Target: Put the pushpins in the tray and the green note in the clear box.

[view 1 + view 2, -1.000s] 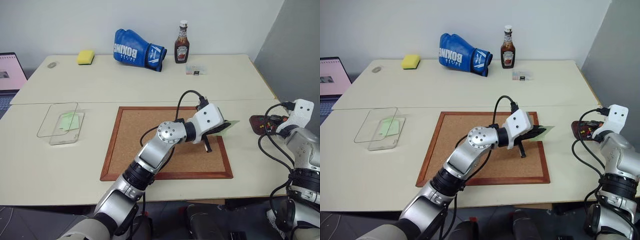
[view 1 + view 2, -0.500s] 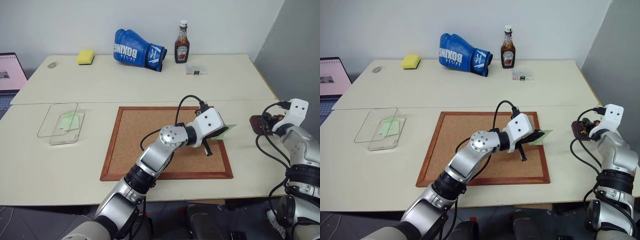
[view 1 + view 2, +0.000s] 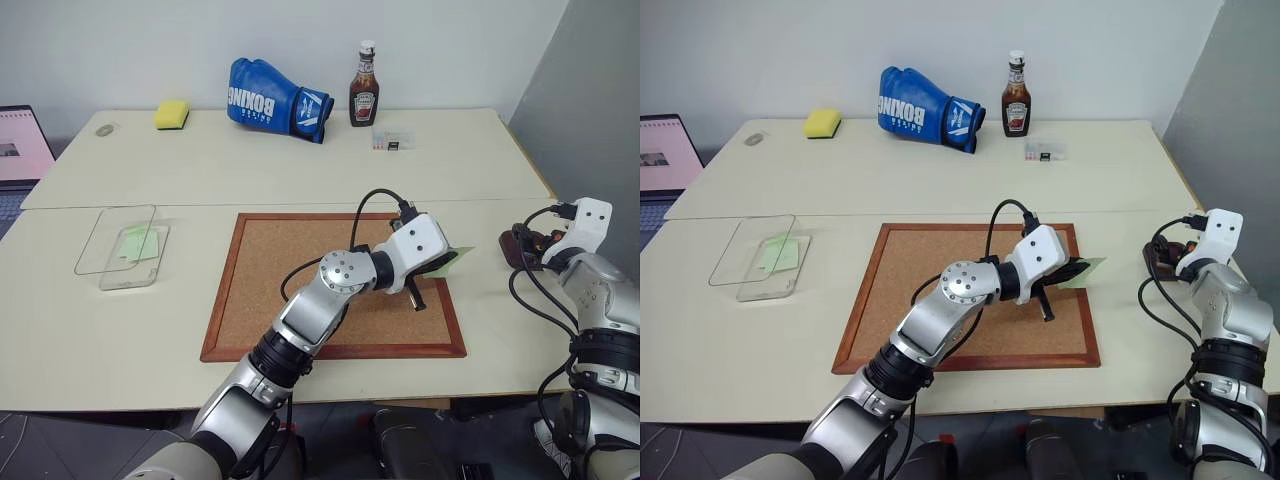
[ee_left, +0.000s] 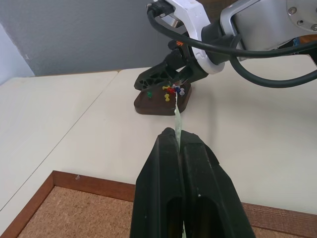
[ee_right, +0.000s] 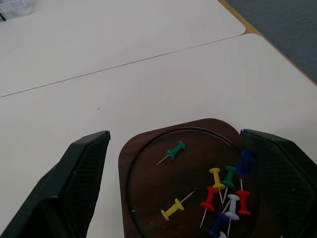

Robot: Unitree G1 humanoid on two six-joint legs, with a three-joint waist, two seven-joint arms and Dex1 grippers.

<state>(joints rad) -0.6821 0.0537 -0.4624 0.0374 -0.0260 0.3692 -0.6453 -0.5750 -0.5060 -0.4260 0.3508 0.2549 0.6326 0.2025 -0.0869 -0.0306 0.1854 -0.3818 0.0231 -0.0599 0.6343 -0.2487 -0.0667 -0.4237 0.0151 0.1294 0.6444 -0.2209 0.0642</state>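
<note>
Spread wide and holding nothing, the right gripper is hanging just over the tray, where the pushpins are lying loose. Pressed tight together, the fingers of the left gripper are pinching the green note on edge past the cork board, well apart from the clear box at the table's far left. Carrying such thin paper across could be risky: it is curling and may slip out or miss the box.
</note>
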